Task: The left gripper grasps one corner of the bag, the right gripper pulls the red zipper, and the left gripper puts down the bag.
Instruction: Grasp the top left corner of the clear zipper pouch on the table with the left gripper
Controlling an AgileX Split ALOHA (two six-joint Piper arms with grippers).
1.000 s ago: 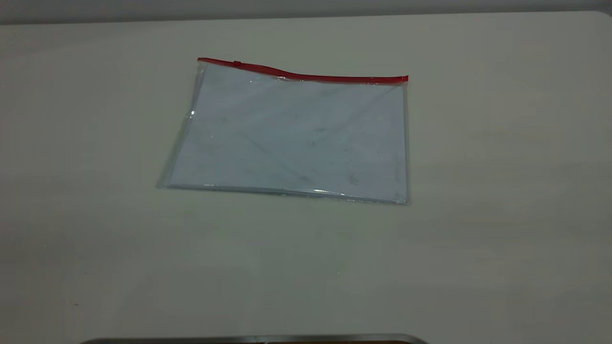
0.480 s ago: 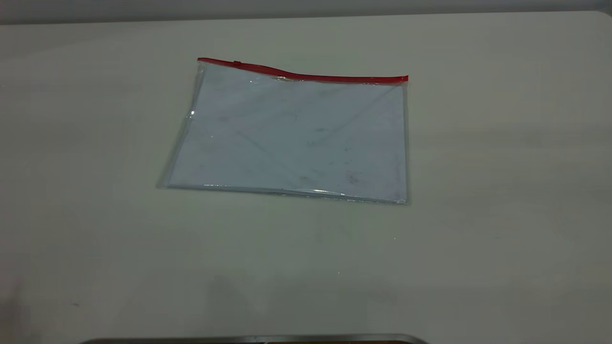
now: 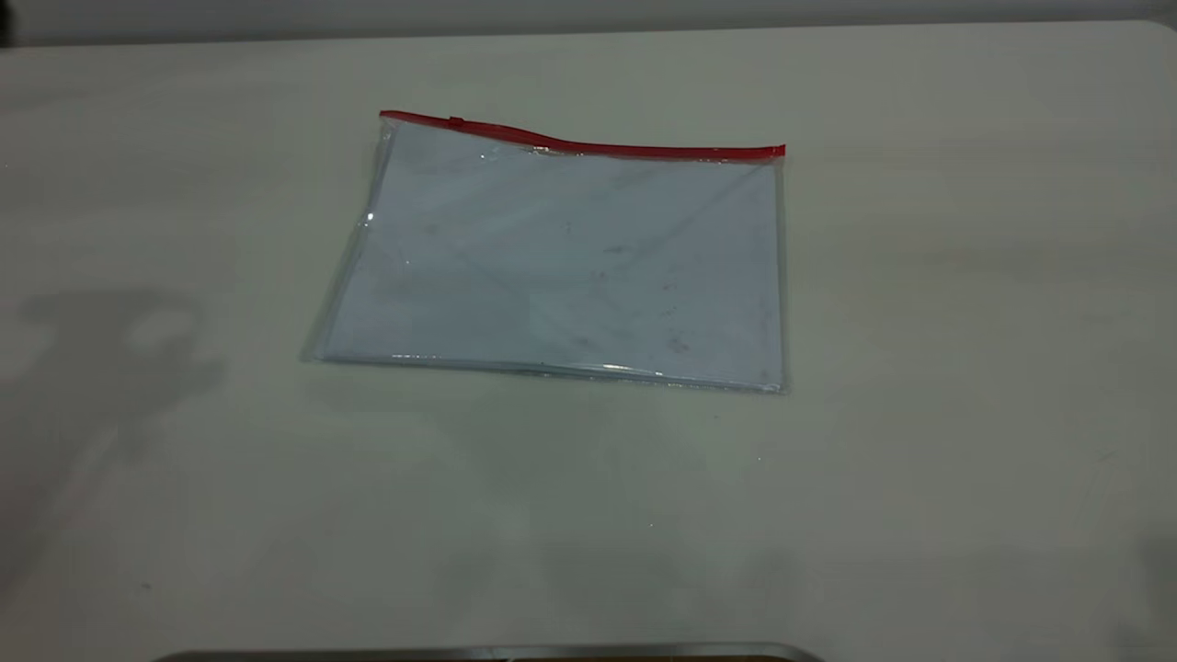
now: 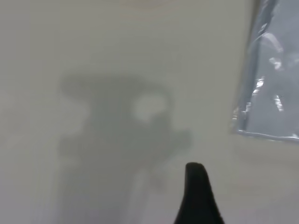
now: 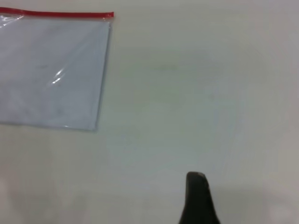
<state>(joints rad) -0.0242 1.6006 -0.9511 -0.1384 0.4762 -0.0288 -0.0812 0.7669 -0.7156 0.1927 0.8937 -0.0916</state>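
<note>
The bag (image 3: pixel 561 267) lies flat on the pale table, a clear bluish pouch with dark specks. Its red zipper (image 3: pixel 588 145) runs along the far long edge, with the small slider tab (image 3: pixel 455 121) near the left end. The red-trimmed corners are at the far left (image 3: pixel 386 118) and far right (image 3: pixel 780 152). Only a dark bit of the left gripper shows in the exterior view, at the top left corner. Only a black tip of the left gripper (image 4: pixel 198 196) shows in its wrist view, above bare table, apart from the bag (image 4: pixel 275 84). A black tip of the right gripper (image 5: pixel 198 200) is likewise apart from the bag (image 5: pixel 51 70) and zipper (image 5: pixel 56 14).
A dark arm shadow (image 3: pixel 101 349) lies on the table (image 3: pixel 965 322) left of the bag. A grey metal edge (image 3: pixel 487 653) runs along the near side. The table's far edge (image 3: pixel 588 32) lies behind the bag.
A dark arm shadow has spread over the table left of the bag, and a faint one at the lower right. The bag has not moved.
</note>
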